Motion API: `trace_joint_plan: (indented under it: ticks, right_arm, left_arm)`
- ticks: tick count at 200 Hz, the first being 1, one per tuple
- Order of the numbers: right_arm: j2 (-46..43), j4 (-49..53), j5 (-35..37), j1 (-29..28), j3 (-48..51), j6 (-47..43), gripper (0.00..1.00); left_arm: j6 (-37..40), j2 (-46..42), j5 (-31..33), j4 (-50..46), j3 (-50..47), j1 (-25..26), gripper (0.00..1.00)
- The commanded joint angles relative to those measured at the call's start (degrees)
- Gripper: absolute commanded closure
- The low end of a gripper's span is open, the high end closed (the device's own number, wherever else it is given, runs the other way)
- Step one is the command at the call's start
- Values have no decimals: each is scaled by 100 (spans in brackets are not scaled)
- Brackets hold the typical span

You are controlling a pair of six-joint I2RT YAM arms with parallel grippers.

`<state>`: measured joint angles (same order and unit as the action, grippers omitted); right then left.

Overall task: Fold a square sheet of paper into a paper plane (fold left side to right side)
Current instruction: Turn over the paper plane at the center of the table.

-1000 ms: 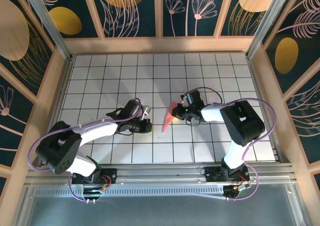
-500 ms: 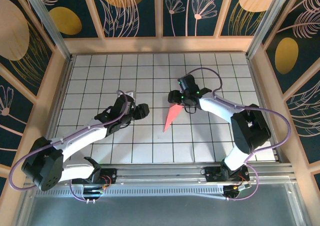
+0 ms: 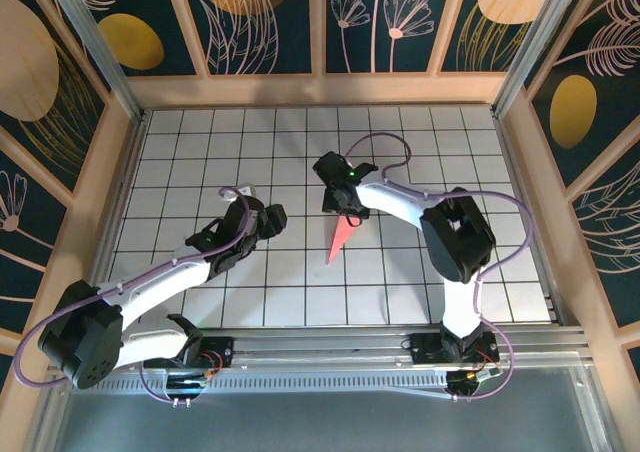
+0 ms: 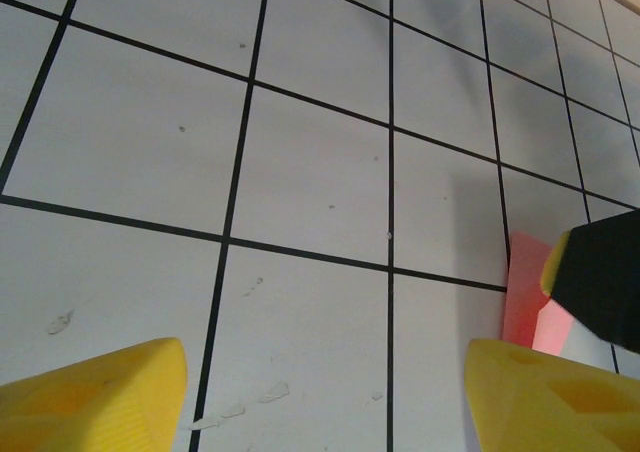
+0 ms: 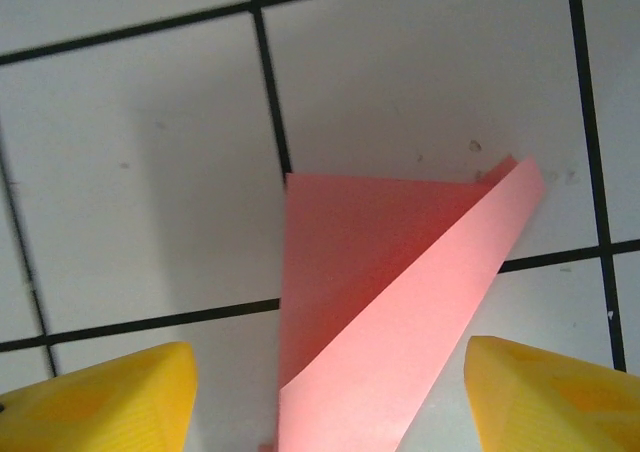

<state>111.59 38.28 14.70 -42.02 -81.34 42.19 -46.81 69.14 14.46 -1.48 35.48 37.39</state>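
Observation:
The paper plane (image 3: 340, 239) lies on the tiled table as a narrow pink-red dart, its tip toward the near left. My right gripper (image 3: 344, 210) hovers over its wide far end. In the right wrist view the folded paper (image 5: 400, 302) lies on the tiles below, between my two yellow fingers (image 5: 100, 397), which stand apart and clear of it; the right gripper (image 5: 325, 402) is open. My left gripper (image 3: 273, 216) is about two tiles left of the plane, open (image 4: 320, 402) over bare tile. The plane's edge (image 4: 522, 292) shows at the right of the left wrist view.
The white tiled table (image 3: 200, 152) is ringed by a wooden rim and patterned walls (image 3: 320, 87). Part of the right gripper (image 4: 600, 282) shows beside the paper in the left wrist view. Small white flecks (image 4: 240, 410) mark the tile under the left gripper.
Both grippers have gone from shut to open. The right gripper let go of the plane and rose a little; the left gripper drew back left and farther away.

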Motion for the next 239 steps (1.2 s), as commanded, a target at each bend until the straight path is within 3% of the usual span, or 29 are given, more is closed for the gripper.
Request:
trace_joint_plan:
  ticks: [1, 131, 239]
  right_arm:
    - [215, 698, 391, -181, -288, 438, 30]
    - [698, 1014, 384, -350, -563, 437, 40]
    - [410, 1137, 556, -409, -463, 505, 71]
  left_arm:
    - [6, 7, 232, 10, -59, -30, 27]
    - [207, 20, 281, -112, -121, -34, 25]
    - [215, 38, 312, -151, -98, -35, 24]
